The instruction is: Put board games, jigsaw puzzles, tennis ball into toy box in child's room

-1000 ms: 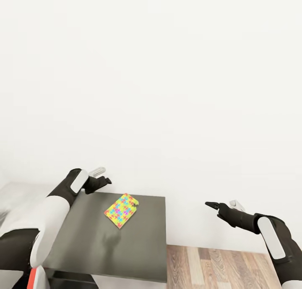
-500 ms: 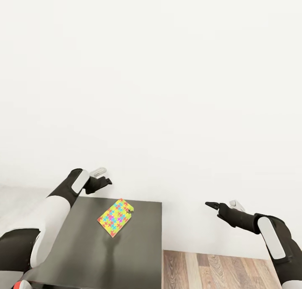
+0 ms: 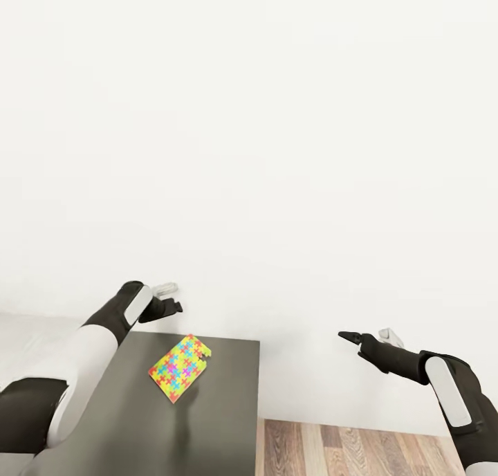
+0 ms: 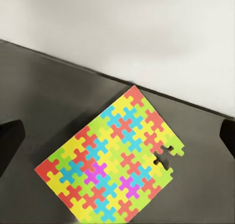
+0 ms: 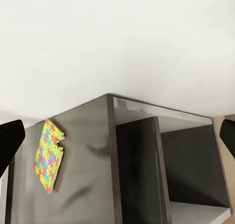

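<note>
- Your left gripper [image 3: 170, 306] hangs above the far edge of the dark cabinet top [image 3: 207, 420], near the white wall [image 3: 277, 151]. The fingers look spread apart w/ nothing between them; in the left wrist view the two dark tips sit wide at the sides.
- The jigsaw puzzle [image 3: 179, 367] lies flat on the top, just below and in front of that gripper, not touching it.
- It's thin and flat, so I think grabbing it from straight above will be hard. Try to come down low and get one finger at an edge.
- The corner w/ the notch [image 4: 164, 155] may be a weak spot to pinch. Pick a full edge instead.
- Your right gripper [image 3: 349, 337] is well off to the side of the cabinet, over the wood floor [image 3: 346, 448], holding nothing. How far open, I can't tell.
- Go slow, so the puzzle doesn't slide off.
</note>
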You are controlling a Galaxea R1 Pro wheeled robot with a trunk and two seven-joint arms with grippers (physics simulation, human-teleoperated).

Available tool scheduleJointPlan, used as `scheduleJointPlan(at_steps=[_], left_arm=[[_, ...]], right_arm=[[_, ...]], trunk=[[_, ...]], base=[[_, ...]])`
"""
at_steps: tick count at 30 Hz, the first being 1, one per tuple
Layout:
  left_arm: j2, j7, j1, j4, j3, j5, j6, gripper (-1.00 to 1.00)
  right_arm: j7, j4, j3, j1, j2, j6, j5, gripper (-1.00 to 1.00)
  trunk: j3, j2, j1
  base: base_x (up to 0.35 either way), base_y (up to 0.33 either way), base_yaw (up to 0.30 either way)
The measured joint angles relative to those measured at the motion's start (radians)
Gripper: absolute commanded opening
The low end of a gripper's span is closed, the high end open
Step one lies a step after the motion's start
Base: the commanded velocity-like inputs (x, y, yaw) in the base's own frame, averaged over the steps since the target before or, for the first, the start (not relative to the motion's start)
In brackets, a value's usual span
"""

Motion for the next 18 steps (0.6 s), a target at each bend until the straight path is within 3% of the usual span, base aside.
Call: scheduleJointPlan(at_steps=[6, 18], left_arm=[[0.0, 0.0, 0.002, 0.043, -0.017, -0.021, -0.004, 1.0], [0.002, -0.001, 0.002, 0.059, -0.021, -0.023, -0.016, 1.0]], right_arm=[[0.0, 0.0, -0.001, 0.0, -0.001, 0.0, 0.0, 1.0], [-0.001, 0.0, -0.001, 0.0, 0.0, 0.0, 0.0, 1.0]], trunk=[[0.0, 0.0, 0.0], [0.0, 0.0, 0.0]], base=[[0.003, -0.003, 0.0], [0.0, 0.0, 0.0]])
